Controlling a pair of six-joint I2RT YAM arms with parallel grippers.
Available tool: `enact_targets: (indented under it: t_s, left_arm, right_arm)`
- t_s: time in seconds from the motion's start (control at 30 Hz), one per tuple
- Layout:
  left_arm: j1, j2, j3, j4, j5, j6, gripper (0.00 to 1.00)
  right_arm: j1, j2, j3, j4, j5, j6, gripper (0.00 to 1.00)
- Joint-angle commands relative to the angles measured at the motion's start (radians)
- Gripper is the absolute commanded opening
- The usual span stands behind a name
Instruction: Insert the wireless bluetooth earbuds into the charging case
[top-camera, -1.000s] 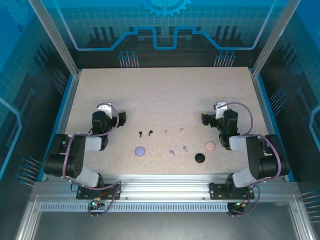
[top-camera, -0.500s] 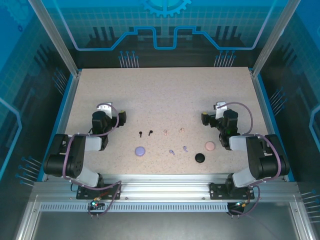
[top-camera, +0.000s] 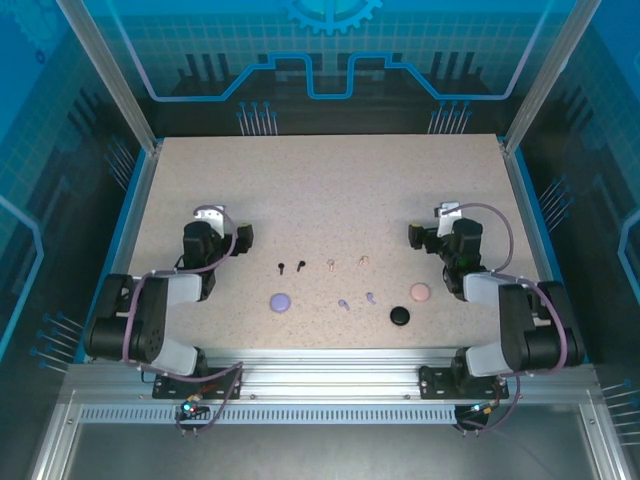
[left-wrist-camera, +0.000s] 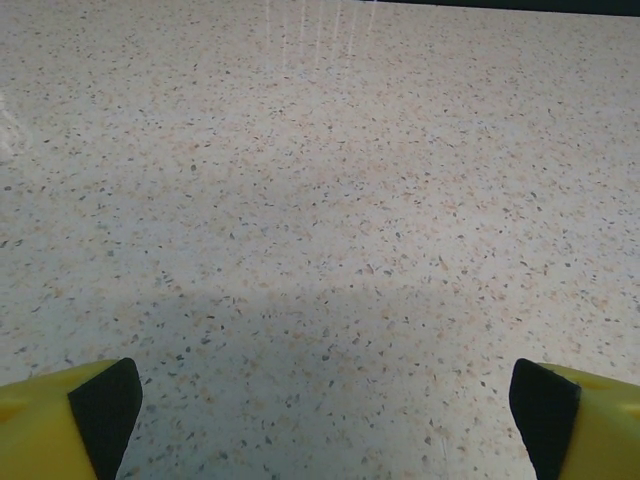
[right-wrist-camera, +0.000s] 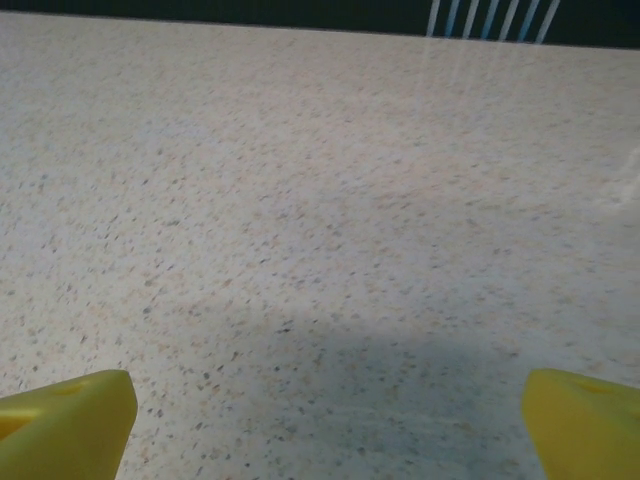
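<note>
Six earbuds lie loose on the table (top-camera: 320, 180) and none sits in a case, so the task looks unstarted; all six insertions are left.

Taking the black case (top-camera: 400, 315) as the landmark:
- The lilac earbuds (top-camera: 370, 297) lie just to its left.
- The pink earbuds (top-camera: 331, 264) are farther back and left.
- The black earbuds (top-camera: 301, 265) are left of those.
- The pink case (top-camera: 420, 292) sits just behind and to the right of it.
- The lilac case (top-camera: 279, 301) is well to its left.

All three cases read as plain discs, so I judge the lids to be down, though it is hard to tell.

The left gripper (top-camera: 243, 236) hangs far left of the black case and behind it, and the right gripper (top-camera: 412, 236) hangs straight behind it. Both have jaws spread wide and hold nothing, and the wrist views show bare tabletop between the fingertips.

Everything sits well inside the table's raised blue edges. There is broad room behind the black case, while the near edge is closer.
</note>
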Motion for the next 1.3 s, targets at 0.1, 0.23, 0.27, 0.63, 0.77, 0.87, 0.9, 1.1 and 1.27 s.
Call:
enact_targets:
  t_s: [0.1, 0.23, 0.27, 0.63, 0.77, 0.87, 0.9, 1.1, 1.27]
  left_arm:
    - [0.008, -0.206, 0.126, -0.316, -0.025, -0.081, 0.99]
    - [0.008, -0.323, 0.190, -0.476, 0.026, -0.152, 0.99]
    - [0.008, -0.343, 0.206, -0.514, 0.059, -0.160, 0.99]
    - [-0.089, -0.366, 0.389, -0.797, 0.104, -0.240, 0.99]
    - [-0.107, -0.363, 0.402, -0.806, 0.110, -0.296, 0.99]
    - [-0.106, -0.350, 0.401, -0.805, 0.139, -0.377, 0.99]
    - [-0.107, -0.345, 0.404, -0.812, 0.151, -0.402, 0.99]
    - [-0.107, -0.316, 0.409, -0.855, 0.166, -0.555, 0.99]
    - [-0.108, -0.309, 0.438, -0.943, 0.193, -0.585, 0.99]
  right_arm:
    - [-0.016, -0.123, 0.277, -0.591, 0.201, 0.291, 1.00]
    - [-0.024, -0.116, 0.373, -0.763, 0.107, 0.384, 1.00]
    - [-0.023, -0.114, 0.396, -0.804, 0.082, 0.395, 1.00]
    - [0.192, -0.151, 0.578, -1.219, -0.021, 0.373, 1.00]
    - [0.311, -0.190, 0.587, -1.311, -0.026, 0.452, 1.00]
    - [0.406, -0.197, 0.586, -1.354, -0.032, 0.544, 1.00]
    - [0.436, -0.192, 0.591, -1.368, -0.028, 0.576, 1.00]
    - [0.648, -0.156, 0.632, -1.439, 0.068, 0.782, 1.00]
    - [0.776, -0.132, 0.632, -1.428, 0.109, 0.934, 1.00]
